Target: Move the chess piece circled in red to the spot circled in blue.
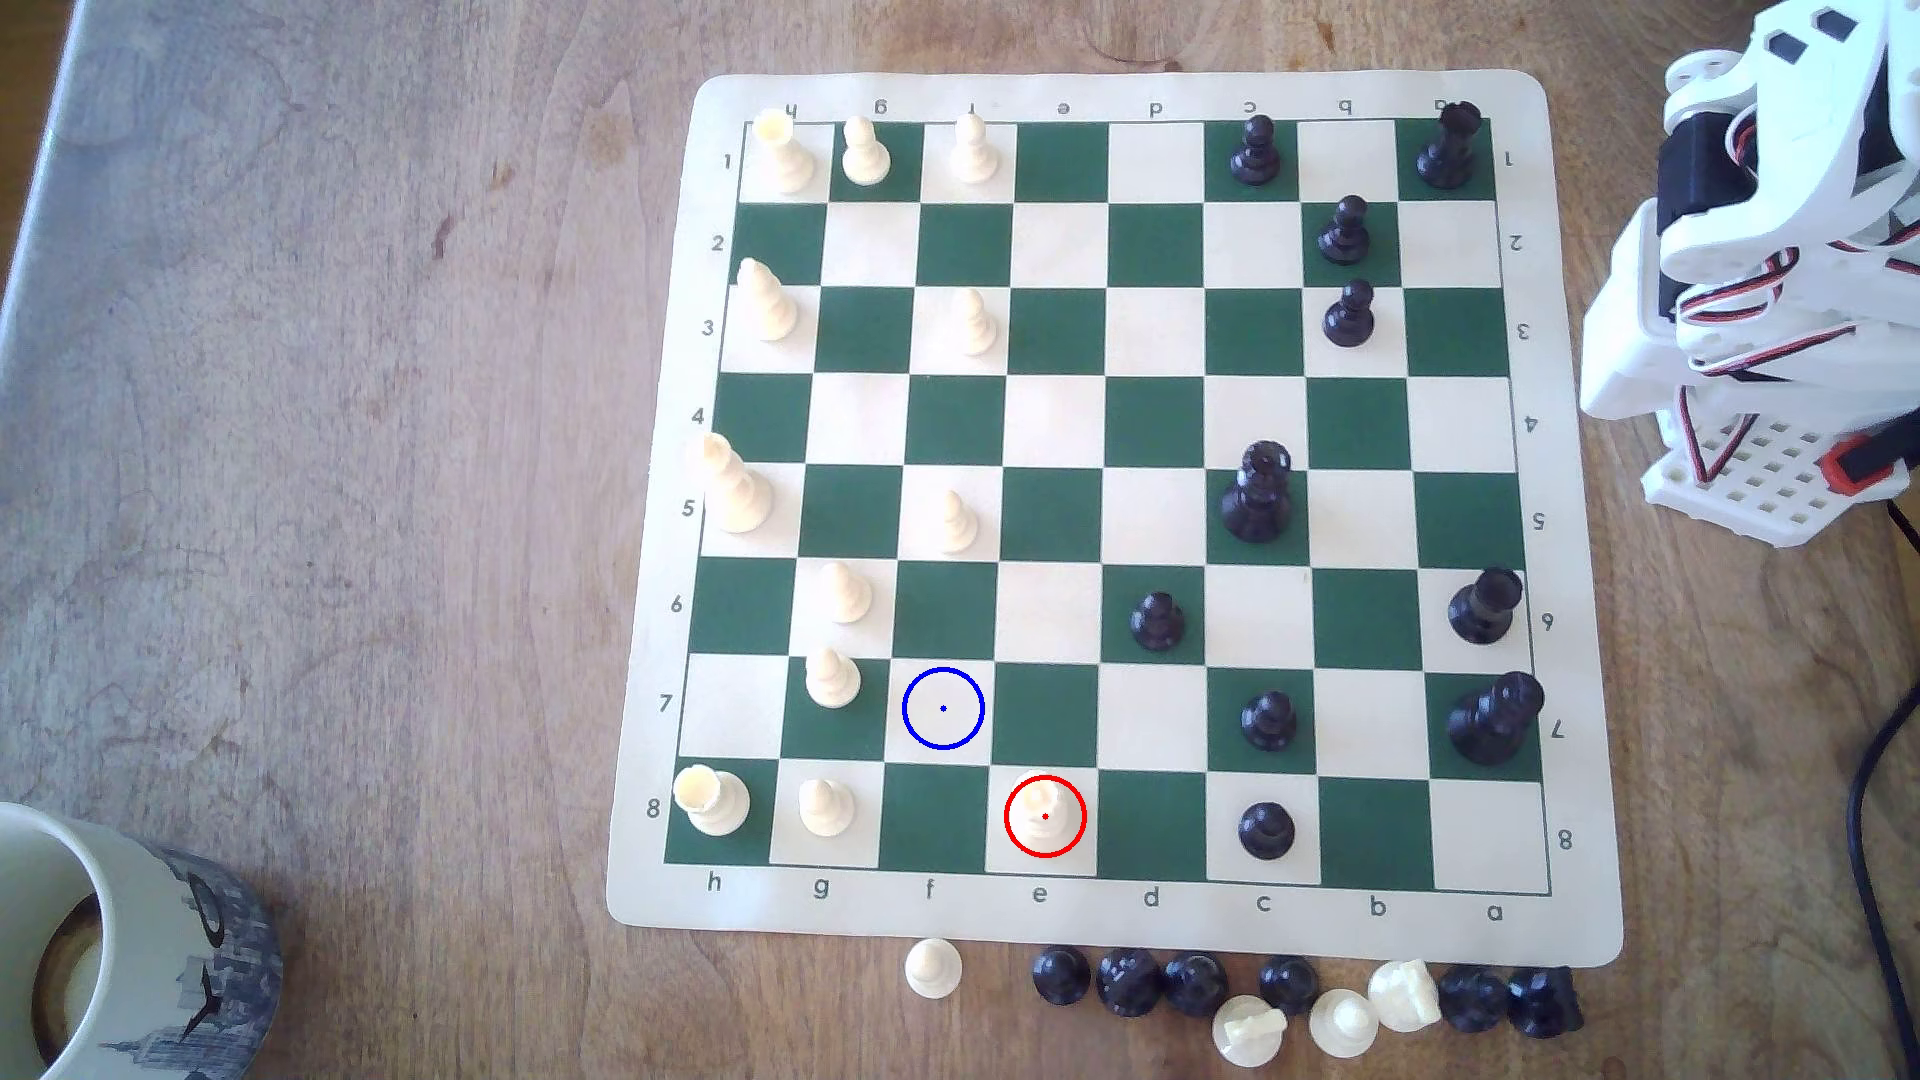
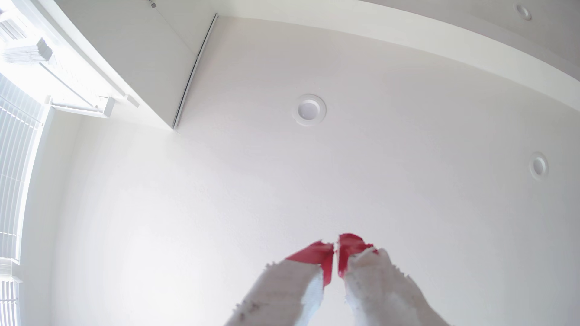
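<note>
At the exterior view's right edge, off the board (image 1: 1579,498): white arm (image 1: 1766,260) folded up over its base, red and black wires looping along it, well apart from every piece in play.

In the wrist view: gripper (image 2: 335,247) pointed up at a white ceiling (image 2: 282,188), red-tipped fingers (image 2: 317,254) drawn together with only a thin slit between the tips, nothing held. Round recessed light (image 2: 309,109) overhead, window blinds (image 2: 15,156) off to one side.

Far from the gripper, on the board's bottom row in the exterior view: the chess piece circled in red (image 1: 1044,813), cream, upright, on the cream square above the letter e, row 8. Not touched by the arm.

One column toward the exterior view's left and one row up from it: the spot circled in blue (image 1: 942,708), a bare cream square in column f, row 7, farther still from the arm. Cream pawn (image 1: 832,677) just beside it on the neighbouring green square.

Below the board on the wooden table (image 1: 364,467): row of captured pieces (image 1: 1288,992), black and cream mixed. Mug (image 1: 125,955) at the exterior view's lower left corner, well apart from all of it.
</note>
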You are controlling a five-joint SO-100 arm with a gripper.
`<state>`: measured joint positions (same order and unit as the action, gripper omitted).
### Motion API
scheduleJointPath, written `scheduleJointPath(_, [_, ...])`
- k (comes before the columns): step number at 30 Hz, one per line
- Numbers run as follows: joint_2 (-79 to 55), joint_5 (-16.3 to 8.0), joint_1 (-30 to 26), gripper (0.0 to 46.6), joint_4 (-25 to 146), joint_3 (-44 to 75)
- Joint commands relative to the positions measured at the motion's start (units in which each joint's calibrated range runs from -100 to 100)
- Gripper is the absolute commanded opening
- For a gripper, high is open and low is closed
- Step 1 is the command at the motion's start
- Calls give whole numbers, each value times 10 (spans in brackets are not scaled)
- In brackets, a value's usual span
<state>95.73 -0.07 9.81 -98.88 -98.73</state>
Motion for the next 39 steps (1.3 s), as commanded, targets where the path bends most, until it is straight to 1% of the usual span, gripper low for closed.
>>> scheduleJointPath(1, [1,2,-42,2,18,-13])
scheduleJointPath(5, [1,2,-83,2,171,-12])
scheduleJointPath(9, [1,2,-78,2,324,-11])
scheduleJointPath(10, [1,1,-79,2,405,2])
scheduleJointPath(12, [1,-1,-87,2,474,17])
scheduleJointPath(15, [1,-1,-96,2,519,29])
scheduleJointPath(20, [0,-2,-99,2,814,125])
scheduleJointPath(21, [0,-2,-94,42,919,161])
scheduleJointPath(22, [0,-2,-92,43,971,177])
scheduleJointPath(24, [0,-3,-91,32,1040,199])
scheduleJointPath(25, [0,-3,-95,9,1118,224])
scheduleJointPath(26, [0,-3,-97,2,1156,236])
scheduleJointPath(27, [0,0,-99,2,1193,246])
scheduleJointPath(28, [-5,13,-107,2,1226,263])
scheduleJointPath(29, [-35,50,-125,2,1322,317])
scheduleJointPath(31, [-73,51,-150,2,1353,349])
scheduleJointPath(32, [-94,53,-160,8,1363,361])
scheduleJointPath(33, [-111,55,-167,26,1367,370])
scheduleJointPath(34, [-146,52,-185,66,1369,387])
scheduleJointPath(35, [-164,51,-192,84,1370,398])
scheduleJointPath(36, [-181,50,-201,96,1372,410])
scheduleJointPath(39, [-266,38,-231,121,1416,478])
